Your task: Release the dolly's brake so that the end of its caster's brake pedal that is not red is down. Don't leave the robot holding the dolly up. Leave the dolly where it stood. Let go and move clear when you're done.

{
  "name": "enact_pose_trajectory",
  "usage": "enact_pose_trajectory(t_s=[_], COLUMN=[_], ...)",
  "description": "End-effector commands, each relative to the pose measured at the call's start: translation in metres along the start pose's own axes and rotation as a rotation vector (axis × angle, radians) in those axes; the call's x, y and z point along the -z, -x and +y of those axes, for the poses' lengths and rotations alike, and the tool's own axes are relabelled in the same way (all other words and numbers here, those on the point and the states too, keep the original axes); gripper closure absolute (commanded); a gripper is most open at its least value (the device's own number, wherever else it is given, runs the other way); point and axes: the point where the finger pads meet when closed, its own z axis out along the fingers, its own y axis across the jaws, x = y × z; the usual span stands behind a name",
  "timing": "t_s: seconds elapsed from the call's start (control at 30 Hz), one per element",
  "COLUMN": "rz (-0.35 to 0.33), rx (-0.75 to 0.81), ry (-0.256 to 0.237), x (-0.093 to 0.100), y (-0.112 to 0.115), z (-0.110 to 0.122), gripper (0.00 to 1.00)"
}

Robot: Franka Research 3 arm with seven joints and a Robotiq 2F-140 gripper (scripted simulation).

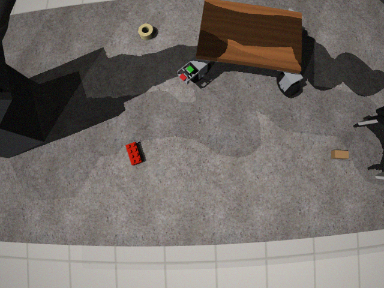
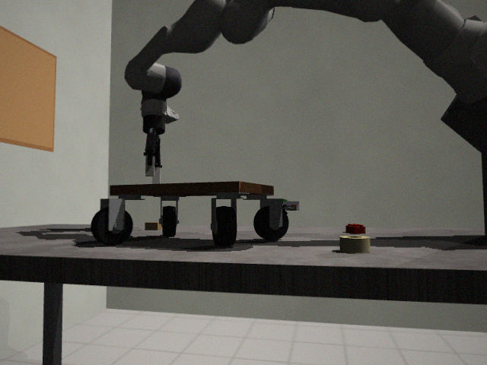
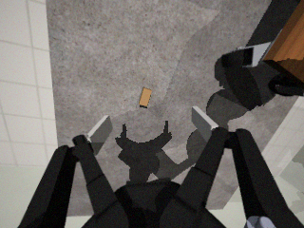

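Gripper [image 3: 151, 128] spread wide, empty, hanging over the counter's right edge above a tan block [image 3: 145, 97]. Dolly [image 1: 249, 33] parked at the far edge, pedal [image 1: 186, 72] with red end outward.

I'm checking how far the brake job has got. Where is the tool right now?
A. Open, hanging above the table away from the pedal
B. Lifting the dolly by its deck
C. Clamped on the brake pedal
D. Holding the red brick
A. The tool hangs wide open with only the table and a small tan block below it, away from the brake pedal.
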Motion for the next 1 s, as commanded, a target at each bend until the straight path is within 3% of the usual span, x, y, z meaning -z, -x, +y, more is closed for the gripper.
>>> enact_pose_trajectory(t_s=[0.0,0.53,0.57,0.73,0.97], rz=[0.000,0.000,0.000,-0.019,-0.124], rx=[0.000,0.000,0.000,0.040,0.252], ry=[0.000,0.000,0.000,-0.003,-0.032], x=[0.000,0.000,0.000,-0.001,-0.001], y=[0.000,0.000,0.000,0.011,0.069], z=[0.000,0.000,0.000,0.007,0.049], gripper=[0.00,0.00,1.00,1.00,1.00])
